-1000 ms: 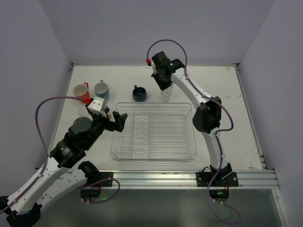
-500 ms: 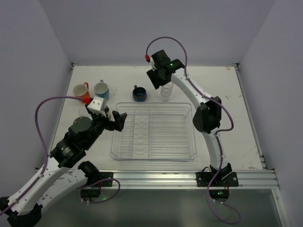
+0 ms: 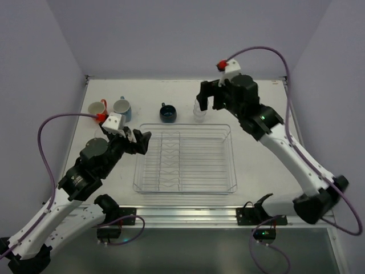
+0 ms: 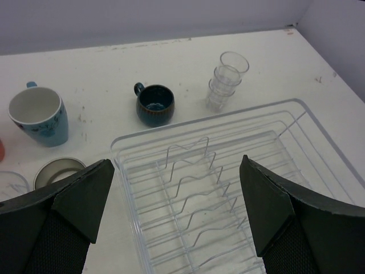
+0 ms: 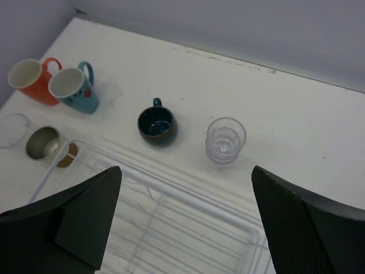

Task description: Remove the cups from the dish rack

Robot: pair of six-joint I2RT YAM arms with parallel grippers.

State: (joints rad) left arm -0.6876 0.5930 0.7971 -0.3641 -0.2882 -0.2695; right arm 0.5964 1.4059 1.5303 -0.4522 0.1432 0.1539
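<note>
The clear dish rack (image 3: 137,171) lies mid-table with only its wire dividers showing inside. Behind it stand the cups: an orange mug (image 3: 97,109), a light blue mug (image 3: 121,107), a dark blue round cup (image 3: 167,113) and a stack of clear tumblers (image 3: 199,112). The right wrist view also shows a tan-cream cup (image 5: 44,142) and a single clear tumbler (image 5: 12,130) beside the rack's left corner. My right gripper (image 3: 210,98) hovers open above the tumbler stack (image 5: 225,140), holding nothing. My left gripper (image 3: 138,142) hangs open over the rack's left edge (image 4: 122,165).
Grey walls close the table at the back and sides. A metal rail with the arm bases (image 3: 188,216) runs along the near edge. White tabletop (image 3: 268,137) shows to the right of the rack.
My right gripper opened and let go of a clear tumbler, left on the stack, then rose and drew back to the right. The left arm barely shifted.
</note>
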